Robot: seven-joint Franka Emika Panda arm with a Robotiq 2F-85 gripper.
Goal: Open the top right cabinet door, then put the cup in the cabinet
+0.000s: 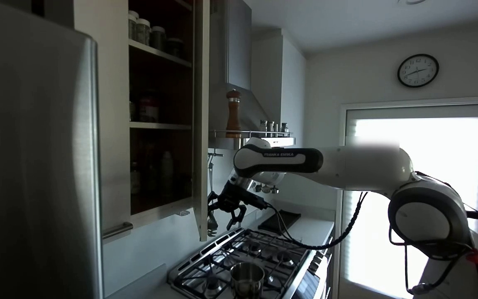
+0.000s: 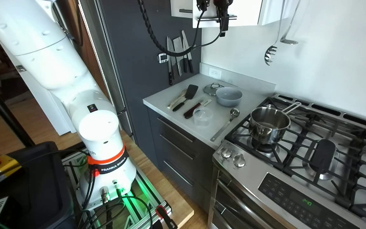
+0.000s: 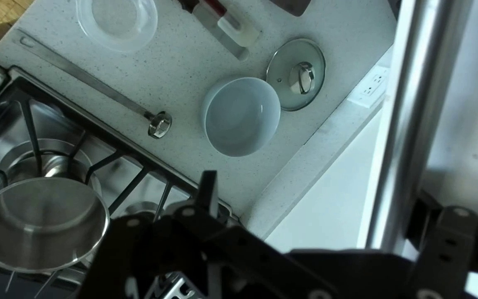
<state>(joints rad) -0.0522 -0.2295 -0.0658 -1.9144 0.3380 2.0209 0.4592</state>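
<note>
The pale grey cabinet door [image 1: 201, 124] stands swung open from the cabinet [image 1: 162, 211], whose brown inside shows jars and bottles. My gripper [image 1: 222, 211] is open by the door's outer face near its lower edge. In the wrist view my gripper [image 3: 318, 195] has its fingers spread, with the door's bar handle [image 3: 405, 124] between them, close to the right finger. Touch cannot be told. The handle also shows in an exterior view [image 2: 203, 19]. A clear whitish plastic cup [image 2: 202, 116] and a pale grey bowl [image 2: 229, 97] stand on the counter; which is the task's cup is unclear.
A steel fridge [image 1: 35, 166] stands beside the cabinet. The range hood [image 1: 239, 54] has a rail with a pepper mill [image 1: 233, 114]. Below is a gas stove with a steel pot [image 2: 269, 125]. Utensils hang on the wall [image 2: 270, 54]; a glass lid [image 2: 213, 89] lies on the counter.
</note>
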